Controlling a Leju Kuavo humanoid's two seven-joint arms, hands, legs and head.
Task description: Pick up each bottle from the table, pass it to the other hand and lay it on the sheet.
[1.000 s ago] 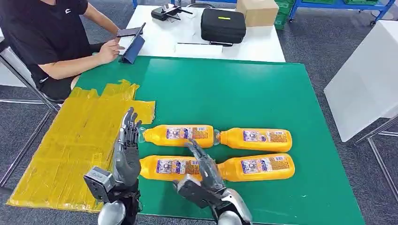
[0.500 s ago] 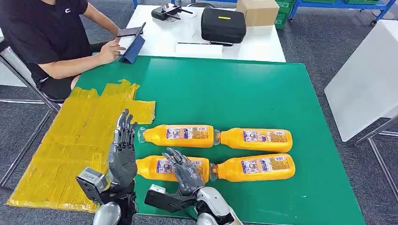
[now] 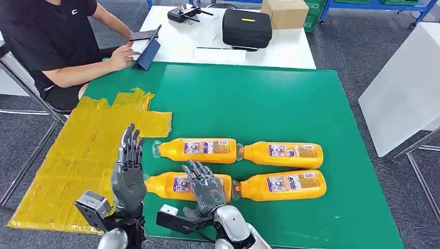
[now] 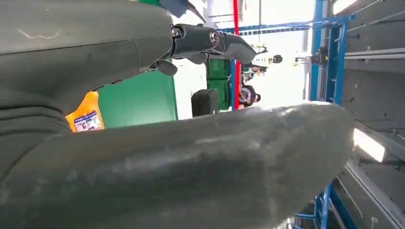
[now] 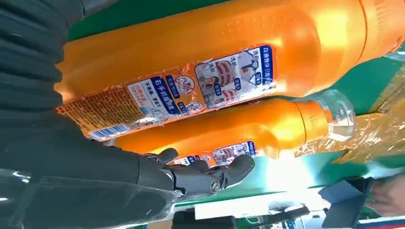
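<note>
Four orange bottles lie on the green table (image 3: 270,104) in two rows. My right hand (image 3: 205,187) lies over the near-left bottle (image 3: 166,187), fingers stretched across its label and not curled under it. In the right wrist view that bottle (image 5: 215,62) sits close against the palm, and the fingers (image 5: 205,176) reach past it toward the far-left bottle (image 5: 215,129). My left hand (image 3: 128,174) stands upright and open, fingers up, just left of the bottle caps, holding nothing. The far-left bottle (image 3: 197,150), far-right bottle (image 3: 283,154) and near-right bottle (image 3: 283,184) lie untouched. The yellow sheet (image 3: 78,155) covers the table's left side.
A person (image 3: 52,41) sits at the far left corner with a hand at a tablet (image 3: 148,52). A white table behind carries a black case (image 3: 246,28) and a cardboard box (image 3: 284,13). Another white table (image 3: 404,88) stands to the right.
My right hand has swung left and come down over the near-left bottle. My left hand has drifted left and slightly lower, still open. The bottles have not moved.
</note>
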